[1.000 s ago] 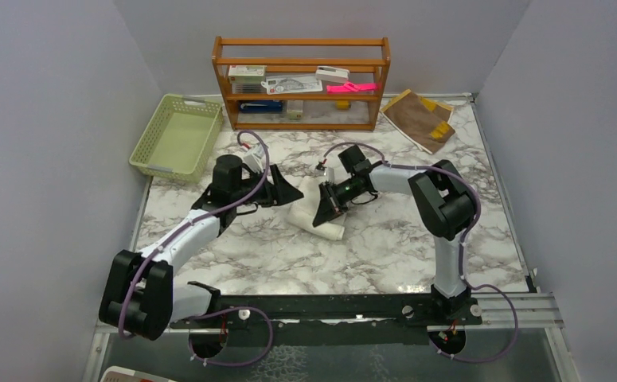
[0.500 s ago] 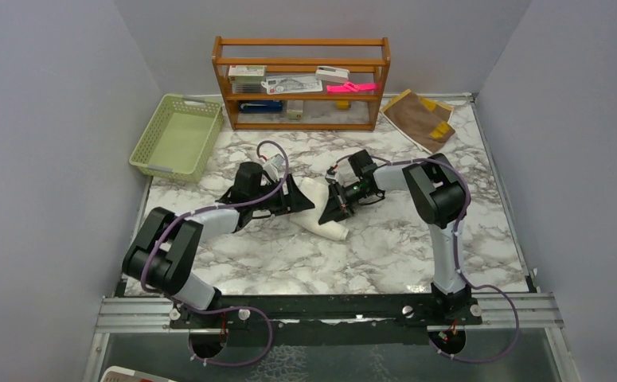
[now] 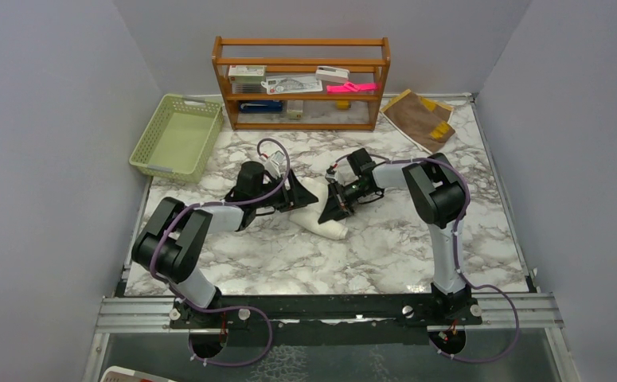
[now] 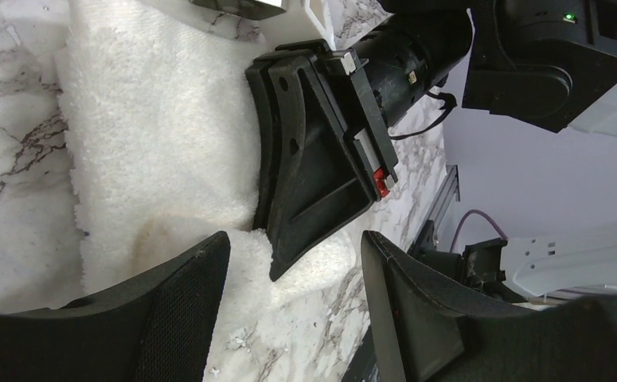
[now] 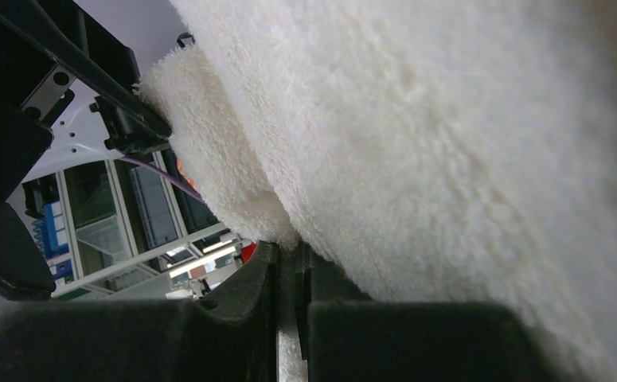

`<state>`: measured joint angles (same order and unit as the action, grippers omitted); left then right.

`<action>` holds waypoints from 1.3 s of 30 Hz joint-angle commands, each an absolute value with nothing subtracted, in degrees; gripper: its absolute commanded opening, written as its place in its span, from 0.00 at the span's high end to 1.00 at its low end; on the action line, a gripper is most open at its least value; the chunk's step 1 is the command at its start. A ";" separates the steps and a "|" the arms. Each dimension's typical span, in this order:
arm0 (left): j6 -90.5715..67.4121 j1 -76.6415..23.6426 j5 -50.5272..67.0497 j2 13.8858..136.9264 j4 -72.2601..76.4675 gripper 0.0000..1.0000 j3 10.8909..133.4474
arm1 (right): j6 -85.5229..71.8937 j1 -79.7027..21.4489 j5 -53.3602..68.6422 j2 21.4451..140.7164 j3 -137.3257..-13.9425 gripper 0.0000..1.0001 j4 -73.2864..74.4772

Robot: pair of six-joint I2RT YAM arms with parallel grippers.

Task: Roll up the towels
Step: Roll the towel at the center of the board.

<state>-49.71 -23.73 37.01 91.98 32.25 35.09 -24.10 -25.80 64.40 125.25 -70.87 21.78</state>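
Note:
The cream-white towel [image 3: 318, 213] lies partly rolled mid-table between my two grippers; its nap fills the left wrist view [image 4: 154, 135] and the right wrist view [image 5: 448, 135]. My left gripper [image 3: 298, 194] is open at the towel's left side, its fingers hovering over the towel with nothing between them. My right gripper [image 3: 328, 212] is shut, its tips [image 5: 289, 253] pinching the towel's folded edge; it shows black in the left wrist view [image 4: 313, 159]. The brown towel with yellow trim [image 3: 418, 117] lies flat at the back right.
A green basket [image 3: 155, 151] stands at the back left. A wooden shelf [image 3: 301, 123] with small items stands at the back centre. Grey walls close in both sides. Bare marble lies in front of the towel.
My left arm has reached right and brought its open gripper over the white towel. The towel looks narrower and more rolled. The right gripper has shifted slightly and stays shut.

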 commanded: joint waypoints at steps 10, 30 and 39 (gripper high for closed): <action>-53.90 -24.72 42.40 87.59 35.50 0.35 33.39 | -21.93 -25.58 51.65 128.76 -71.18 0.99 24.31; -53.46 -24.62 32.76 110.39 49.44 0.38 25.50 | -13.94 -25.58 33.61 108.96 -65.32 0.00 19.91; -53.59 -24.08 32.74 108.85 49.17 0.38 23.67 | -10.22 -25.58 25.14 86.31 -50.20 0.01 0.99</action>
